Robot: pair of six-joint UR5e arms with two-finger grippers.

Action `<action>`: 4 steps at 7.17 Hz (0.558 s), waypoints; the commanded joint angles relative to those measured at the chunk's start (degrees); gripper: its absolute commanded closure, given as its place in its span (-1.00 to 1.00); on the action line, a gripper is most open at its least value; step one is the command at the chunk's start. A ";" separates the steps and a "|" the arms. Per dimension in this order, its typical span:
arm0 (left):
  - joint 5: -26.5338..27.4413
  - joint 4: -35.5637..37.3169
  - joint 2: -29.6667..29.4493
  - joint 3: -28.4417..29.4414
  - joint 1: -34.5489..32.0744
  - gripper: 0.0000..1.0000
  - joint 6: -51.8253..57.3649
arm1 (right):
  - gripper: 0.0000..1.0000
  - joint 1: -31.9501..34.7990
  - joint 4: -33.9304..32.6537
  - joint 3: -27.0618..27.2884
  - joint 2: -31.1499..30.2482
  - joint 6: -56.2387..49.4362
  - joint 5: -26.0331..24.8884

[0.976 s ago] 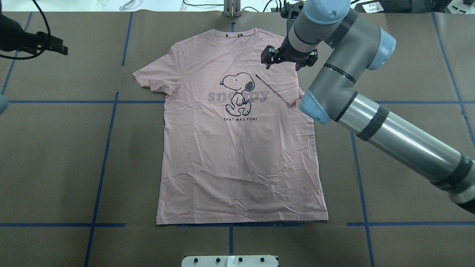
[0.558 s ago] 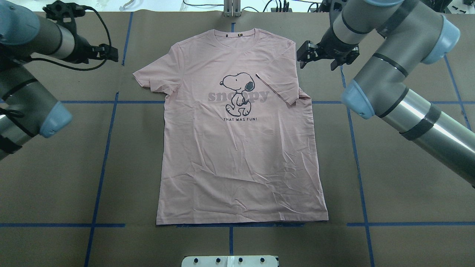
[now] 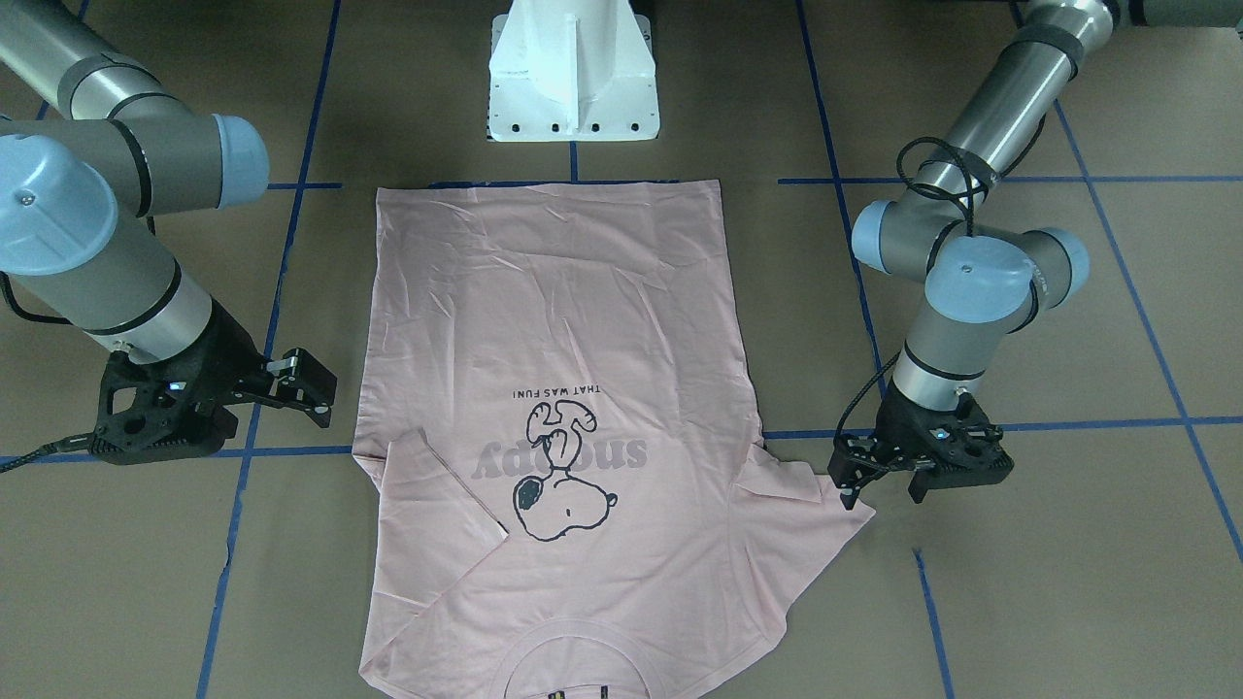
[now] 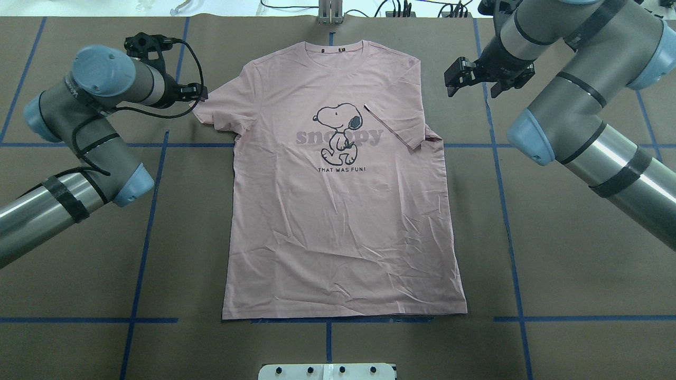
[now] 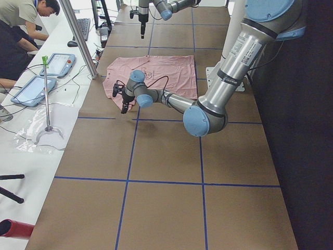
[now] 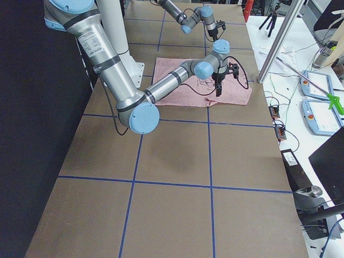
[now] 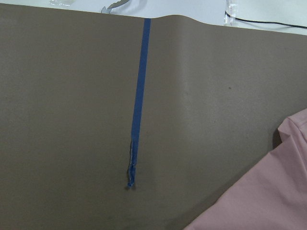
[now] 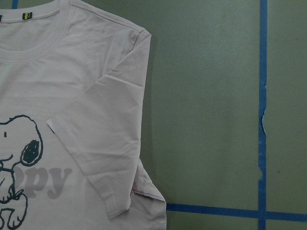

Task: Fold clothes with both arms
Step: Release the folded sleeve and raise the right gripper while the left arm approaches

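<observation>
On the table: the pink T-shirt (image 4: 338, 221) is lying flat and print-up on the brown paper (image 4: 554, 274), with its collar pointing away from the robot and its hem running along a blue tape line (image 4: 84, 320).
Sleeves: the right sleeve (image 4: 397, 122) is lying folded inward over the chest; the left sleeve (image 4: 222, 108) is spreading out sideways.
Left gripper (image 3: 881, 490): its fingers are standing apart and gripping nothing. One tip is sitting at the edge of the left sleeve; I cannot tell if it is touching.
Right gripper (image 4: 471, 88): it is hanging with its fingers spread, gripping nothing, beside the right shoulder and apart from the cloth.
In the way: the left arm (image 4: 100, 79) is bending over the paper beside the left sleeve; the right arm (image 4: 581, 105) is reaching over the paper on the other side, clear of the shirt.
Around: the white pedestal base (image 3: 573, 78) is standing just beyond the hem; a metal post (image 4: 330, 10) is rising past the collar; a person (image 5: 21, 23) is leaning at a side desk (image 5: 78, 83) with tablets (image 5: 57, 65).
</observation>
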 commanded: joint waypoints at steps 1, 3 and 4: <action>1.00 -0.29 -0.77 1.79 1.56 -0.65 0.03 | -1.00 0.04 0.01 -0.07 0.00 0.05 0.04; 2.57 -0.29 -1.39 3.29 1.56 -0.51 0.03 | -1.00 0.04 0.01 -0.07 0.00 0.40 0.04; 2.85 -0.64 -1.74 3.99 1.47 -0.45 0.03 | -1.00 0.04 0.01 -0.07 0.00 0.40 -0.05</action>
